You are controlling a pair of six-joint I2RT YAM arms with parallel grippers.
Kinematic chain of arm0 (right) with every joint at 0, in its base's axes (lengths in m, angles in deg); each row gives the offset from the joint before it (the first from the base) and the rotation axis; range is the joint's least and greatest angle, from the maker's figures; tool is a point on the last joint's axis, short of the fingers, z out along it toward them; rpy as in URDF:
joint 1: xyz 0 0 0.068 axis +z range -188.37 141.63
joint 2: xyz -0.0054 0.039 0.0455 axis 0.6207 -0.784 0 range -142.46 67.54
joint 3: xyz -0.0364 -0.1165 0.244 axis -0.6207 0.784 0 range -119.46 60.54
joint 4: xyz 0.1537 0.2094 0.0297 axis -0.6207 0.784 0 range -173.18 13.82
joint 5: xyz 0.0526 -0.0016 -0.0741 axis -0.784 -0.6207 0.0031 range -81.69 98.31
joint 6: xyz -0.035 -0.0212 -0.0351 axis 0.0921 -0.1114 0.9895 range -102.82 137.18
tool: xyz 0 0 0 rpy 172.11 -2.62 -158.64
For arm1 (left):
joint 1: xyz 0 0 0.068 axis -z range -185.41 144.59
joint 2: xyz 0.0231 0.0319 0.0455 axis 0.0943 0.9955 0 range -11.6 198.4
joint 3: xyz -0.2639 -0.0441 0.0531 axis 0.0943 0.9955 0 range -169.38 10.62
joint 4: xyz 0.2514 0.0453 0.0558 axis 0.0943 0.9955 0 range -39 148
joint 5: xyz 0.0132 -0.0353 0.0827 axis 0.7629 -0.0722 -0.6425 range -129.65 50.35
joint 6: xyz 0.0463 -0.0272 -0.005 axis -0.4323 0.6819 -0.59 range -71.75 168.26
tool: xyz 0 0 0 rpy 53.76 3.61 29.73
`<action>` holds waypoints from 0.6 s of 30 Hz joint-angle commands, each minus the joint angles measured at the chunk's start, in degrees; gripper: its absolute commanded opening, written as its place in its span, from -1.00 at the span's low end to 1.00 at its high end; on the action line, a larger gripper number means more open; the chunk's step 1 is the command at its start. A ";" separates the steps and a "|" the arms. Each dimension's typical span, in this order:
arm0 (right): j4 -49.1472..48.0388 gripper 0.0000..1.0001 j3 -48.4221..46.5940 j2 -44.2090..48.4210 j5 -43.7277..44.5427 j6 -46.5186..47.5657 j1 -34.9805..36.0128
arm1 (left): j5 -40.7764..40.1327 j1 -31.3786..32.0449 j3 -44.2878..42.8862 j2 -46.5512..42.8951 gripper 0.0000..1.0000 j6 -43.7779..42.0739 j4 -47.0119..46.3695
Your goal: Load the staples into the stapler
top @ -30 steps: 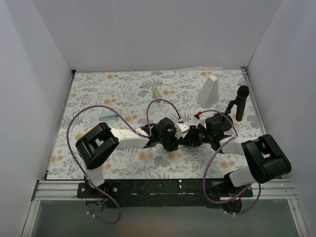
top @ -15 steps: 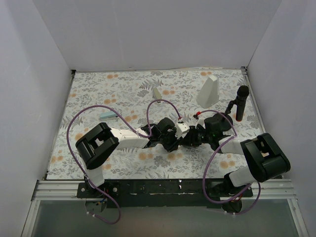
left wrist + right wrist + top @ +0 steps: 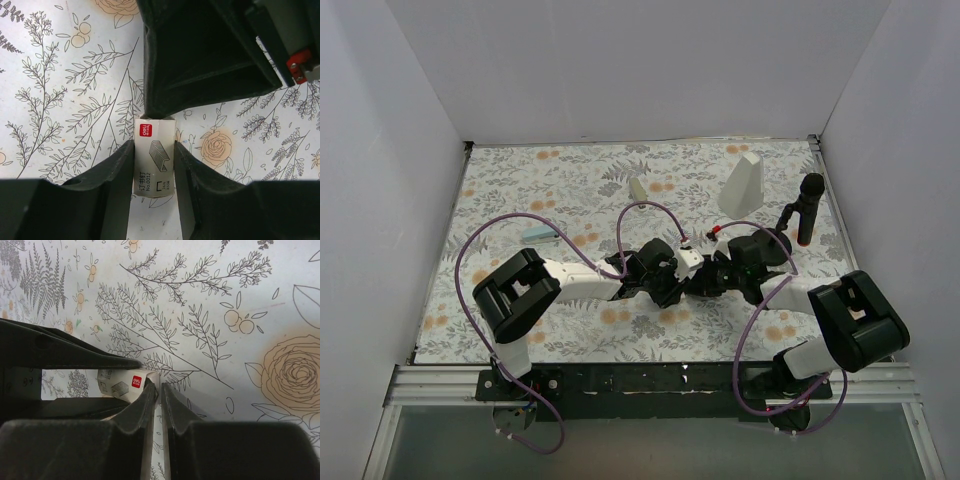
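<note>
The staples box, tiny and cream-white with a red label, lies low over the floral mat between my left gripper's fingers, which are shut on its sides. In the top view the box sits at mid-table where both grippers meet. My right gripper is nearly shut, and its tips pinch the box's end flap. The light blue stapler lies alone at the mat's left, far from both grippers.
A beige stapler lies at centre back. A tall white wedge block stands at back right. A black microphone-like stand is at the right edge. White walls enclose the mat; purple cables loop over the arms.
My right arm has shifted slightly left toward the box. My left gripper and the box have stayed in place.
</note>
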 commanded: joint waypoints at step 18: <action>14.34 -0.97 -3.47 8.27 14.45 4.68 3.18 | -2.54 0.81 3.41 -4.46 -0.21 1.66 5.24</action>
